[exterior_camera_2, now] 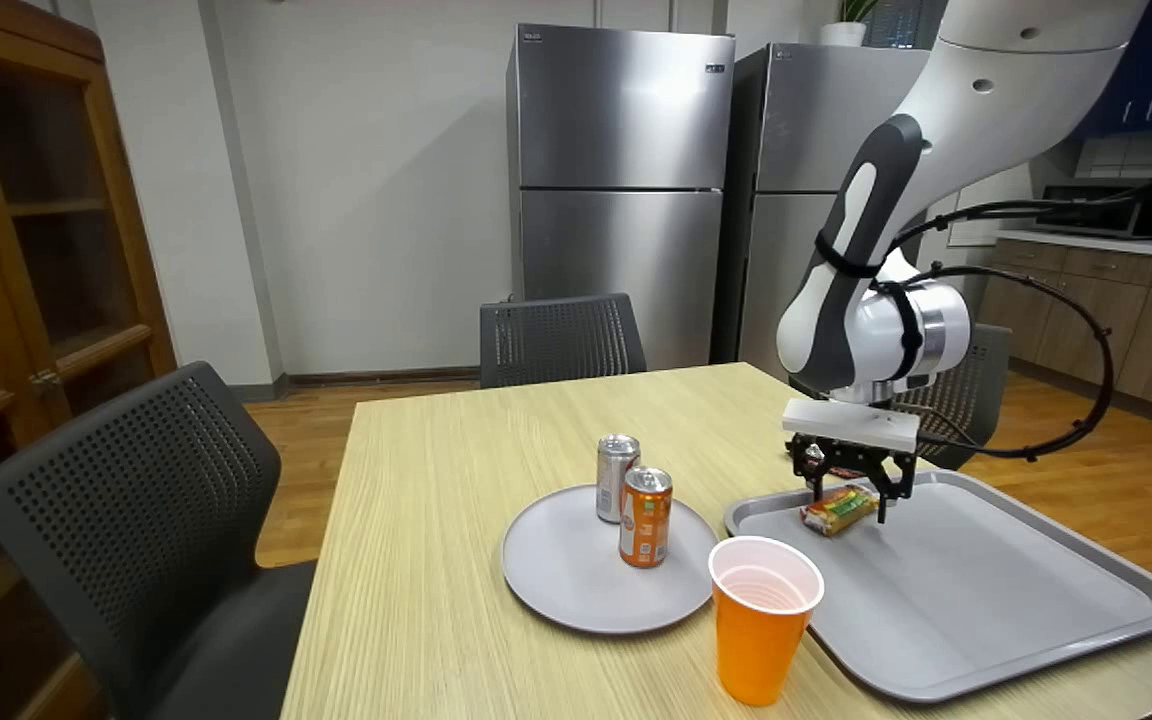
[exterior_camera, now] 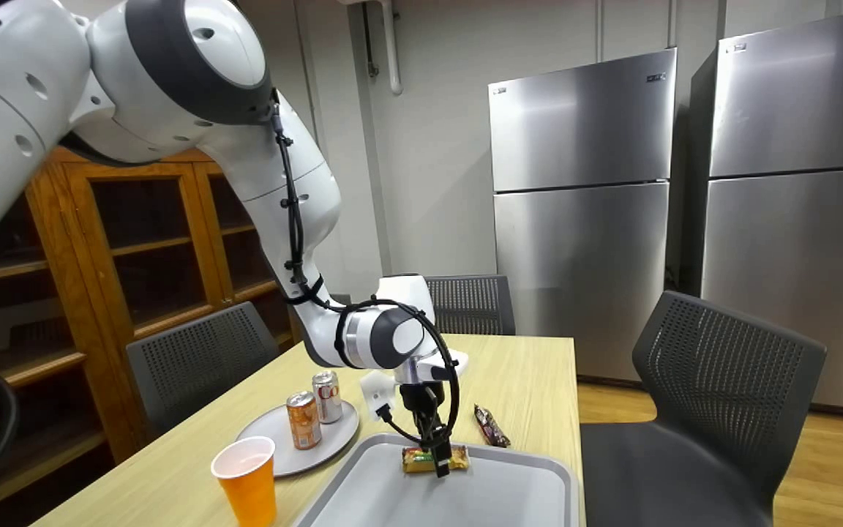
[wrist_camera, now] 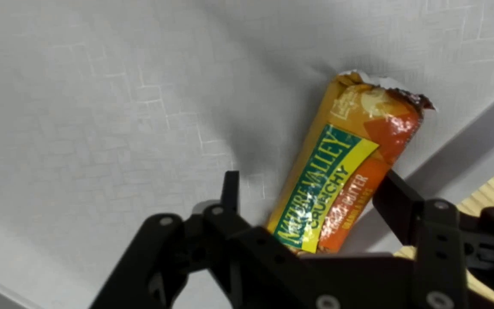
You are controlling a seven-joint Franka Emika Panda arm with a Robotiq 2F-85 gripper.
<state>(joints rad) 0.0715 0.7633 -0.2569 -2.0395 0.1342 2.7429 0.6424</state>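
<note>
The parted claw gripped nothing; the granola bar lay between its jaws (off-centre). Centring before squeezing seemed wise.

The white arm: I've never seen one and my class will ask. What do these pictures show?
The arm is a robot with a hand. The two room pictures come from cameras outside it; the close-up, of a wrapped bar, from its wrist. The table bears a plate with a silver can and an orange can, a cup, a tray and a dark packet. The bar lies on the tray between the hand's open fingers; a gap shows beside it, so nothing seems held.
</note>
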